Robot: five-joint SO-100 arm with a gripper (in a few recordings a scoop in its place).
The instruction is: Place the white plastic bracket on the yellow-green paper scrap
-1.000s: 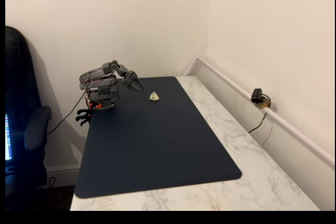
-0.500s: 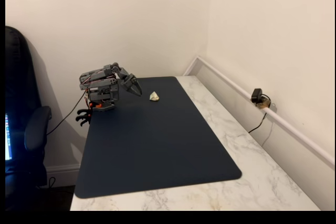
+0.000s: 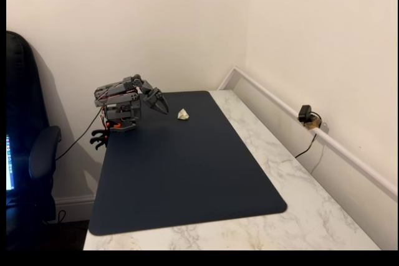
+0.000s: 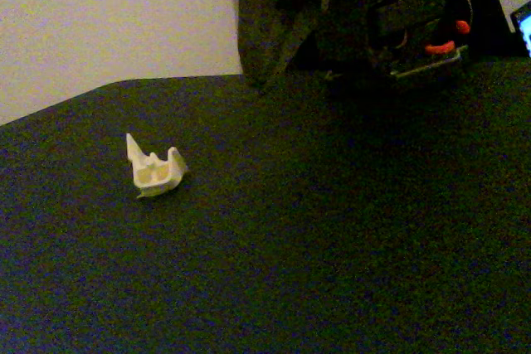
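The white plastic bracket lies on the dark mat, fingers empty, spread unclear.

The mat under me looks like matt dark leatherette, smooth, no shine. The table is glossy marble-look stone, white with grey veins. My gripper is dull grey plastic, a bit rough-looking. The white plastic bracket is cream plastic with a slight sheen. The walls are flat matt paint.
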